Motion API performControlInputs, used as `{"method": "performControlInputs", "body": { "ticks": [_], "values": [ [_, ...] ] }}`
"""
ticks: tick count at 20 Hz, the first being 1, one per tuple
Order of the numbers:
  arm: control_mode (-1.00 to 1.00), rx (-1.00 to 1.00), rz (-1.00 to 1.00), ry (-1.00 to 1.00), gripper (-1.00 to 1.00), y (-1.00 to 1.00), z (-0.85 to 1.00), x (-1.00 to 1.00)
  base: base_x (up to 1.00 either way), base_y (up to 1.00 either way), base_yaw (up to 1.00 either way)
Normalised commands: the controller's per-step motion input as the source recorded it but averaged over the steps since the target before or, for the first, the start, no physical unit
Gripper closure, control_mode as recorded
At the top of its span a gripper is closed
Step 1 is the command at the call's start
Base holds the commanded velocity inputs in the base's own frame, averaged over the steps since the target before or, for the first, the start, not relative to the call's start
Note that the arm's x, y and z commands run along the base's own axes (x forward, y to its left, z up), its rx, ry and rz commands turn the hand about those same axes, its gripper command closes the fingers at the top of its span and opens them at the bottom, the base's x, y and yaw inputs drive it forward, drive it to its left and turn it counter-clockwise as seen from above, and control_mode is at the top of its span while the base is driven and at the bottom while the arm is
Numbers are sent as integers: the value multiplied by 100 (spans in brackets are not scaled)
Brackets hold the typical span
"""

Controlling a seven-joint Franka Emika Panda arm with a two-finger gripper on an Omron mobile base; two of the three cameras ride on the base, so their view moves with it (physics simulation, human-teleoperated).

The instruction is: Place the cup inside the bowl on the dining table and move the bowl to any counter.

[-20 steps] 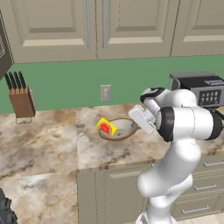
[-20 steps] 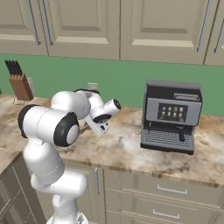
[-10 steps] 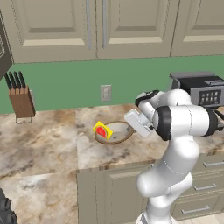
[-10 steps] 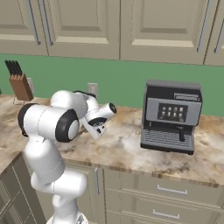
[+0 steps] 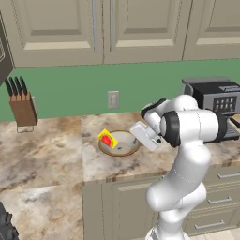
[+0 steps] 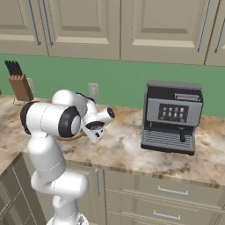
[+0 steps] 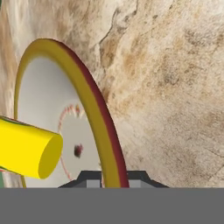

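Note:
The tan-rimmed bowl (image 5: 123, 146) sits low at the counter (image 5: 56, 150), left of the arm. The yellow cup (image 5: 108, 139) with its red mark lies tilted inside it, against the left rim. My gripper (image 5: 137, 138) is shut on the bowl's right rim. In the hand view the bowl's rim (image 7: 87, 92) runs down between the two fingertips of my gripper (image 7: 112, 177), the cup (image 7: 26, 148) juts in from the left, and the marbled counter (image 7: 175, 87) lies beyond. From the right base view the gripper (image 6: 94, 132) hides most of the bowl (image 6: 70, 138). The dining table is out of view.
A knife block (image 5: 22, 107) stands at the back left of the counter. A black and silver coffee machine (image 6: 171, 116) stands to the arm's right. A wall outlet (image 5: 113, 99) is on the green backsplash. Wall cabinets hang above, drawers sit below.
The gripper has carried the bowl with the cup down and slightly left, from above the counter to its surface. The grip stays the same.

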Motion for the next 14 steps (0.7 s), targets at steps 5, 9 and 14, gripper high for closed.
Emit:
{"method": "performControlInputs", "body": {
  "ticks": [5, 9, 14],
  "values": [
    [-100, 0, 0, 0, 100, 9, -25, 0, 0, 0, 0],
    [-100, 0, 0, 0, 100, 1, -3, 0, 0, 0, 0],
    [-100, 0, 0, 0, -100, 0, 0, 0, 0, 0, 0]
  ]
}}
